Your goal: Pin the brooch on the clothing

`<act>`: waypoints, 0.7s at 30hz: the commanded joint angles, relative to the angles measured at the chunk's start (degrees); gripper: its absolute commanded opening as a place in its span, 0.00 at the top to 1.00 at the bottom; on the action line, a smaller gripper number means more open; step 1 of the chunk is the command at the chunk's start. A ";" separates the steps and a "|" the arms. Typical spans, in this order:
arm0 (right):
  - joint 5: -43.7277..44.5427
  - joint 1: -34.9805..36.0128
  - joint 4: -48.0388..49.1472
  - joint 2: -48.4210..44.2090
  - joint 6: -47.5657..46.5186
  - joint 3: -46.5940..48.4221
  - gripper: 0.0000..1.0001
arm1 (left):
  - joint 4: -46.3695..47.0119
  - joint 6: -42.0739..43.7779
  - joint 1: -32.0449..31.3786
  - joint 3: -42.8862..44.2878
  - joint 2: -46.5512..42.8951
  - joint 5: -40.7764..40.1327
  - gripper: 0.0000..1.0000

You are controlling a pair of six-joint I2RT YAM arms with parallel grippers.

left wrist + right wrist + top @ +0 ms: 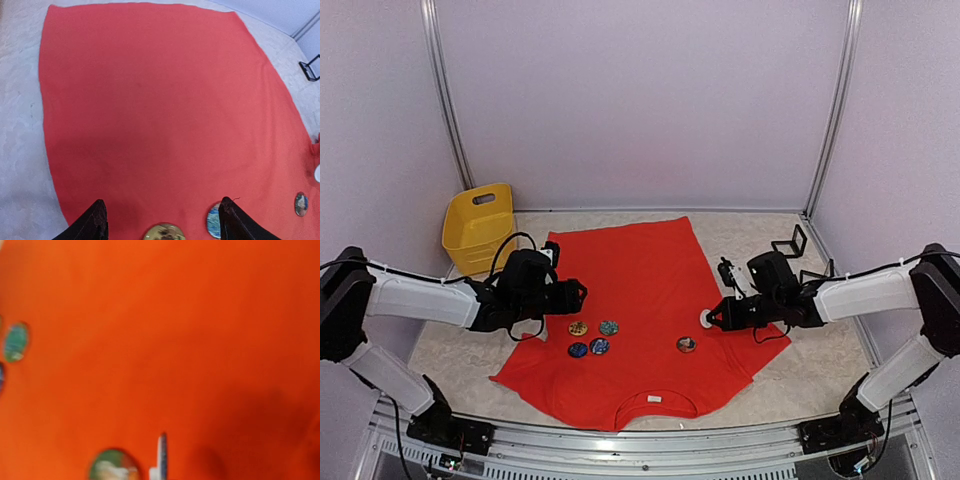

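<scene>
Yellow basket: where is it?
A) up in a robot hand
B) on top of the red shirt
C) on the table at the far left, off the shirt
C: the yellow basket sits on the table at the far left, apart from the red shirt.

The top external camera sits above and behind the arm bases, looking down and forward over the whole red T-shirt to the back wall. The left wrist camera rides low at the shirt's left side and faces across it, the left gripper at the bottom edge. It shares the gold brooch and the black stand with the top view. The right wrist camera hangs very close over the cloth, blurred, with red filling its frame.
</scene>
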 commanded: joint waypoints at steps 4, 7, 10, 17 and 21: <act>2.18 -1.52 3.74 5.77 2.51 -1.04 1.00 | 0.22 -6.09 8.40 1.87 13.15 1.82 0.30; 1.02 -1.54 4.23 6.47 1.13 -0.16 1.00 | -0.22 -8.67 10.47 0.97 16.39 -0.81 0.29; -0.48 -1.52 4.17 5.78 -0.67 1.40 1.00 | 0.94 -12.02 13.54 -1.49 16.67 -1.73 0.28; -1.35 -1.43 0.68 3.05 -5.11 3.19 1.00 | 7.05 -4.04 8.03 -2.84 9.26 -9.71 0.29; -2.40 -1.39 1.51 1.94 -6.08 2.45 1.00 | 11.69 18.88 -6.74 1.92 7.71 -11.72 0.29</act>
